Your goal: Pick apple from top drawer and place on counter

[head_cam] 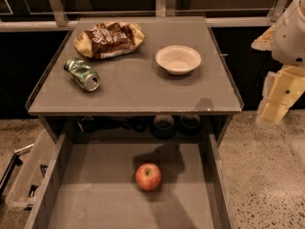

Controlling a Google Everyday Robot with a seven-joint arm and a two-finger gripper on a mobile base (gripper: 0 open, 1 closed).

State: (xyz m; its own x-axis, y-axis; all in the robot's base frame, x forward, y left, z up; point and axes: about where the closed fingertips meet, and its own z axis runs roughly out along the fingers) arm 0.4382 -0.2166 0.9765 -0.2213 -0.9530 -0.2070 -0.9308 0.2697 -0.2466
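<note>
Speckled floor [267,175] around grey bench [133,87]. On top: chip bag [108,39] at 11, crushed can [82,74] at 9, bowl [178,59] at 1. Front strip at 6 bare, probably the easiest drop spot. Top drawer [95,194] pulled open below, apple [148,176] alone mid-floor, reachable from above. Tool [272,112] parked at 3, off the bench edge, clear of the drawer. Spread or pressed together: spread.

The red, yellow-patched apple [148,176] sits mid-floor in the open top drawer [95,199], below-left of the gripper [272,112], which hangs beside the grey counter's [133,89] right edge.
</note>
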